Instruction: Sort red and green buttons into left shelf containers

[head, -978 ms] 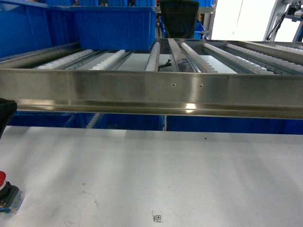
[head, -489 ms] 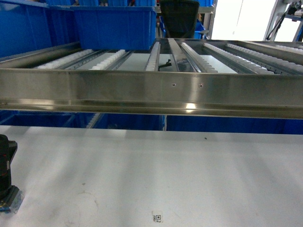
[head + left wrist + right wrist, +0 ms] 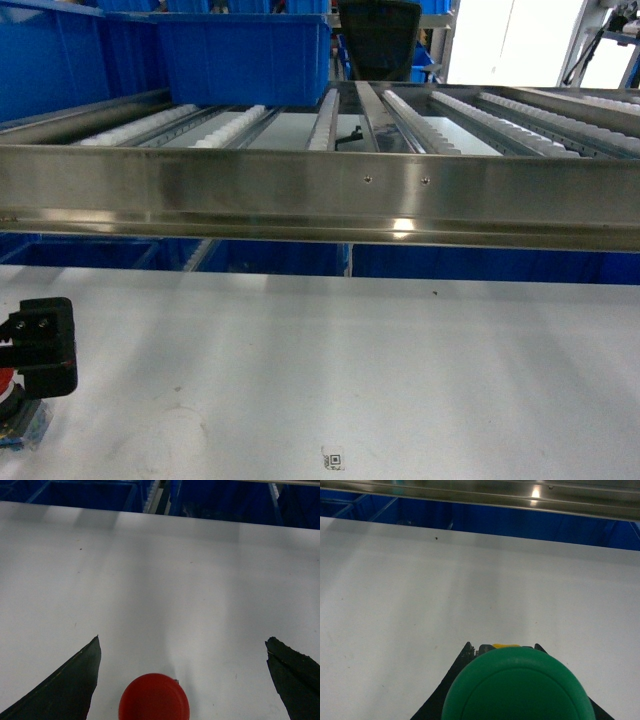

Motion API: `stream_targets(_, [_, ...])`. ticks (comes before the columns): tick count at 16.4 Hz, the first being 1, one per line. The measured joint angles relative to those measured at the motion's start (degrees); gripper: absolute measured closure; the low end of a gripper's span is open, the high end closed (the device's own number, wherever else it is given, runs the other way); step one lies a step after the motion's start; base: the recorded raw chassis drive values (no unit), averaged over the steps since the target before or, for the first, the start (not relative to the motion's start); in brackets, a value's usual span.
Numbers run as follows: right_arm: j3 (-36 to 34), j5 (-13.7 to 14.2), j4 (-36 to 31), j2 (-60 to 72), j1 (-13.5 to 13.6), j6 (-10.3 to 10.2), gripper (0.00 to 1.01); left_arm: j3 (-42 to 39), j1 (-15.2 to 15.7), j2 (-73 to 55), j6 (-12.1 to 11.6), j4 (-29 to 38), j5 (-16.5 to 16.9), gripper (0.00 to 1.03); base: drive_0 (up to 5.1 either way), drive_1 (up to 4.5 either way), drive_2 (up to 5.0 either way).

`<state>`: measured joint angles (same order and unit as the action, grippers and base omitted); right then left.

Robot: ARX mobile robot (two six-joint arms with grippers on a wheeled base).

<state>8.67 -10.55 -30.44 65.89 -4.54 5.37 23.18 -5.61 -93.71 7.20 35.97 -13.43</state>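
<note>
The left gripper [image 3: 182,680] is open wide. Its two black fingers [image 3: 65,685] stand far apart, one on each side of the red button [image 3: 154,698]. The red button sits on the white table [image 3: 160,580] between them, closer to the left finger, and neither finger touches it. From the head camera the left gripper [image 3: 38,345] shows as a black block at the near left edge of the table [image 3: 380,370], with a bit of the red button [image 3: 6,380] peeking out just under it.

The green button [image 3: 517,685] fills the bottom of the right wrist picture. Its round green cap is very close to the camera, with a little yellow bit just behind it. Black finger tips [image 3: 465,655] poke out on both sides of the cap, right against it. It looks like the right gripper [image 3: 502,650] is clamped on the green button, though the cap hides most of the fingers, so that is hard to be sure of. The right gripper does not show in the head picture.

Past the table a long shiny metal rail [image 3: 320,195] runs from left to right. Behind it are rows of white rollers [image 3: 230,125]. A big blue tub [image 3: 245,55] sits on the rollers at the far left, and another blue tub [image 3: 50,60] stands beside it, farther left. More blue shows under the rail.
</note>
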Motion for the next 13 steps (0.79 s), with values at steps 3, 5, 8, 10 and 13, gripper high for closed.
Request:
stream_targets(3, [0.00,0.00,-0.02,0.00,0.00,0.02,0.75,0.59,-2.99,-7.13,1.73,2.32,-3.23,0.05,0.0,0.00,0.0])
stream_targets(5, [0.00,0.00,-0.02,0.00,0.00,0.00,0.75,0.57,-3.80,-8.57,2.62,4.42,-4.85,0.05,0.0,0.00,0.0])
stream_targets(8, [0.00,0.00,-0.02,0.00,0.00,0.00,0.75,-0.33,-3.65,-10.19,3.50,4.81,-6.73,0.05,0.0,0.00,0.0])
stream_targets(10, [0.00,0.00,-0.02,0.00,0.00,0.02,0.75,-0.92,-2.89,-10.32,3.54,5.20,-6.91,0.05,0.0,0.00,0.0])
stream_targets(13, [0.00,0.00,-0.02,0.00,0.00,0.00,0.75,-1.66,-2.03,-12.17,3.32,7.43,-5.81,0.05,0.0,0.00,0.0])
